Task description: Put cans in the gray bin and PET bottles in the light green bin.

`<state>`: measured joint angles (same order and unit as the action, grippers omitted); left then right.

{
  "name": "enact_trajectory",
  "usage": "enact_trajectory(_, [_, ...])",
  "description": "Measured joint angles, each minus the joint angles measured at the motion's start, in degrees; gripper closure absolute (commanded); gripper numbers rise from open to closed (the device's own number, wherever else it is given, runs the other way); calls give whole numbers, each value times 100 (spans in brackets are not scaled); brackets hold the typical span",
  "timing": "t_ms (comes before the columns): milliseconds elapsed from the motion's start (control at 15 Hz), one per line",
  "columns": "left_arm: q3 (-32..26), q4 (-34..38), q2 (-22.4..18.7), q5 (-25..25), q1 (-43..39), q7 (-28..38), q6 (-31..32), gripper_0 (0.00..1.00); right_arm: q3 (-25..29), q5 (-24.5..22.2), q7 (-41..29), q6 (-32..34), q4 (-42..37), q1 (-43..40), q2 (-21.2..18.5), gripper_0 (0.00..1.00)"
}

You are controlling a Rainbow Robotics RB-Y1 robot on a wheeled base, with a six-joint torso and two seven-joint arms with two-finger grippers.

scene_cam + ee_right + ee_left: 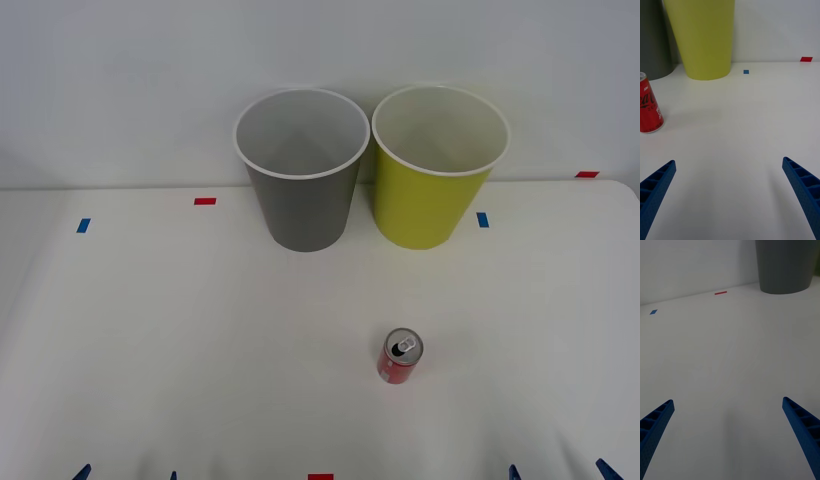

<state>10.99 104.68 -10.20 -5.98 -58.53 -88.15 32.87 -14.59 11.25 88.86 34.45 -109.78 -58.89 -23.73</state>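
The small red drink can with a silver top and pull-tab opening [400,357] stands upright by itself on the white table [150,330], nearer the robot than the bins, with nothing touching it; it looks set out in open space so a gripper can come at it easily. The tall round gray plastic bin with a white rim [302,170] and the tall round yellow-green plastic bin with a white rim [438,165] stand side by side at the far edge of the table against the wall, mouths up, ready for things to drop in; the gray one is on the left. Small red and blue tape marks [205,201] dot the table, likely to show where things go. The right gripper [730,198] hangs low at the near edge on the right, fingers spread wide and holding nothing, with the can ahead and off to one side. The left gripper [730,438] waits low on the left, also spread wide and holding nothing, pointed toward the wall left of the gray bin. The can is closer to the right arm, so that arm will probably go for it.
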Motion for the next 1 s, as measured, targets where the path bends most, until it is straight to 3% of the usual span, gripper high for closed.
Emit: enact_trajectory(1000, [0,0,0,0,0,0,0,0,0,0,0,0,0,0,0,1])
